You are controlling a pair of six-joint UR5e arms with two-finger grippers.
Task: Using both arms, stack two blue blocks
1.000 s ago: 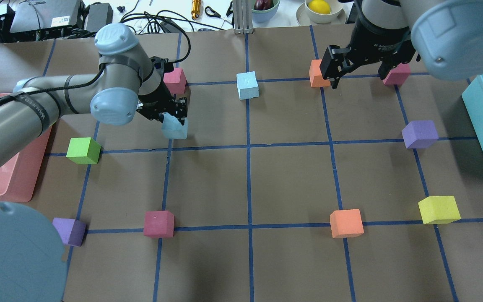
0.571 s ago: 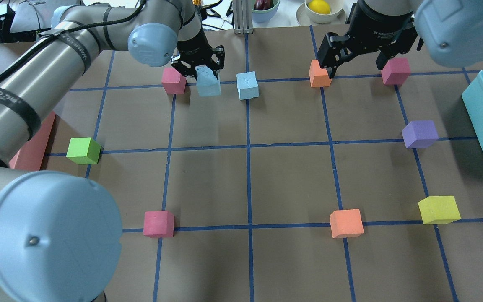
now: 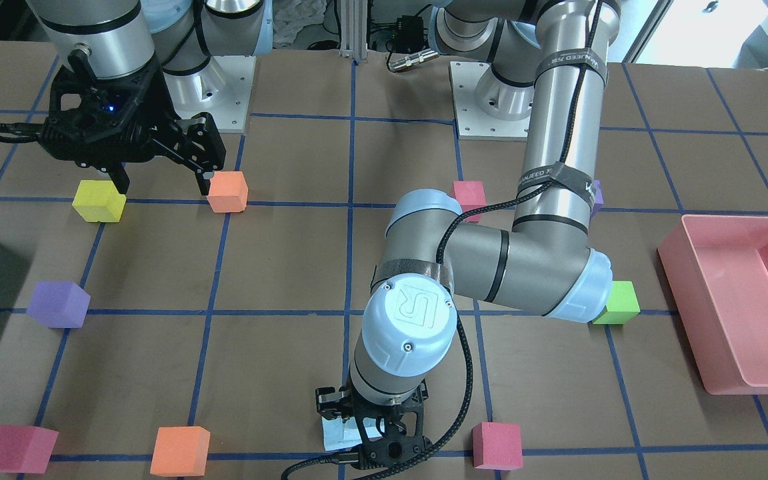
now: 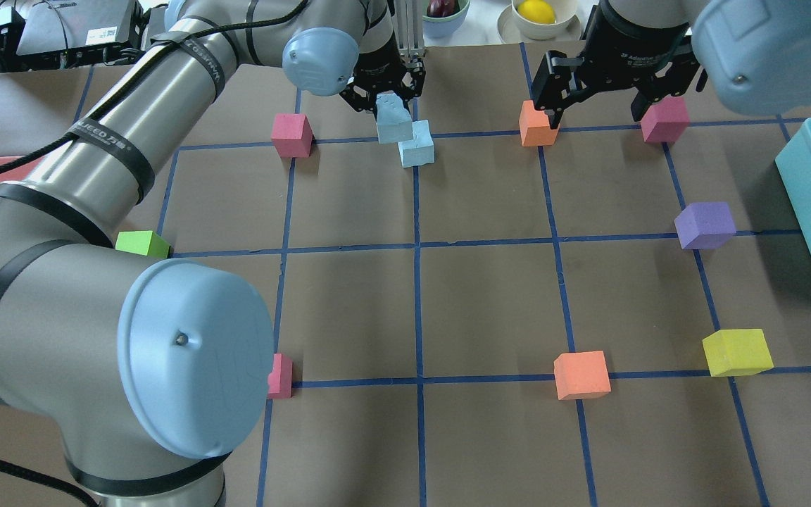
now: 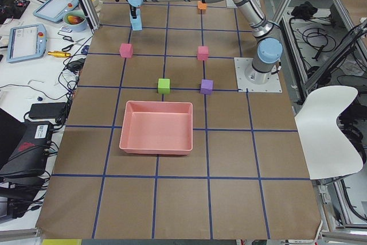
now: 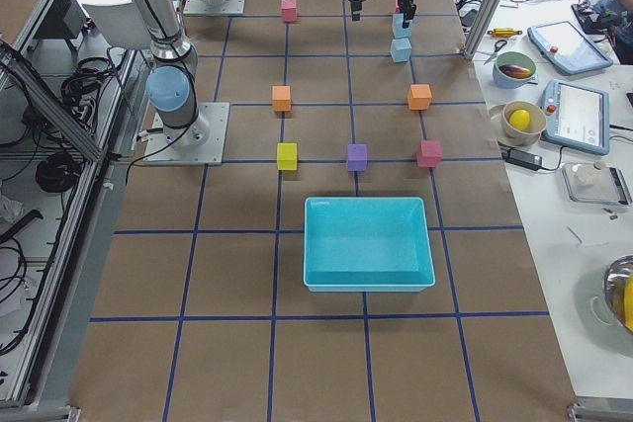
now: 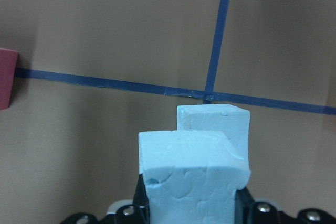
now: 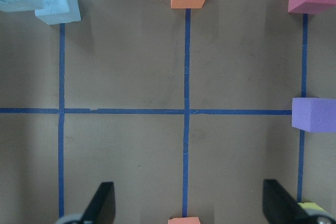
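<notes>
In the overhead view you find the left gripper (image 4: 385, 98) at top centre, its fingers clamped on the held blue block (image 4: 393, 121). That cube overlaps the upper-left corner of the resting blue block (image 4: 417, 146), which sits on the table (image 4: 483, 303). Whether the two touch, you cannot tell here. At upper right, the right gripper (image 4: 599, 116) has its jaws spread wide with nothing between them.

In the front-facing view the left gripper is at bottom centre, and its body hides most of the blocks. At upper left the right gripper is spread, its tips showing beside a yellow cube (image 3: 97, 202) and an orange cube (image 3: 227, 192).

From the exterior right view, near the top and right of centre, you see the held blue block directly above the resting one. In the exterior left view both are small, at upper left.

The left wrist view shows the held blue block filling the lower centre. The resting blue block is just behind it, at a tape crossing (image 7: 209, 97).

In the right wrist view the black fingers (image 8: 102, 205) stand well apart at the bottom. Bare table lies between them, and both blue blocks sit in the upper-left corner.
</notes>
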